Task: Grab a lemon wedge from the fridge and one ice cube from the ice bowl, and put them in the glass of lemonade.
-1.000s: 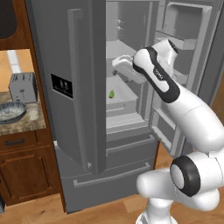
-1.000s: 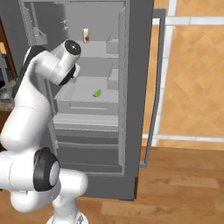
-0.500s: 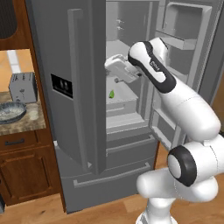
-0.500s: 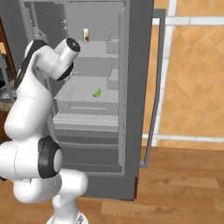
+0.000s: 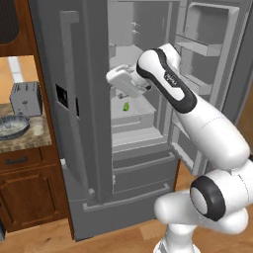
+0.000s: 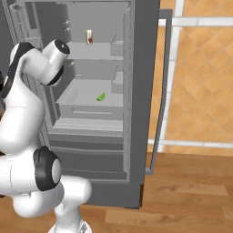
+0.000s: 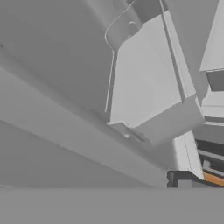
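The tall grey steel French-door fridge (image 5: 94, 123) stands with its right door swung open, baring pale shelves and door bins. The white jointed arm (image 5: 197, 123) reaches from the base up into the opening; over the last second its upper link has swung leftward across the compartment, so that the hand now sits further toward the partly open left door than before, while the fridge's body and its contents keep their places in both base views, which indicates the base has not driven.

To the left, on the speckled stone tabletop (image 5: 37, 133), rest a boxy grey toaster (image 5: 25, 98) and the wide shallow grey-blue ice bowl (image 5: 12, 127), well apart from the arm.

The claw (image 5: 114, 79) hangs above and slightly left of the middle shelf; whether its fingers are spread or closed cannot be told, since the base views show only the hand's white housing and the hand view shows grey fridge surfaces at a steep roll.

A slim yellow container with a red band (image 6: 89, 37) stands on an upper shelf.

The tiny yellow-green lemon wedge (image 5: 126, 106) lies untouched on the middle shelf (image 6: 82, 98), below the claw. The leftward sweep appears to be swinging the left door further open; no item is yet collected.
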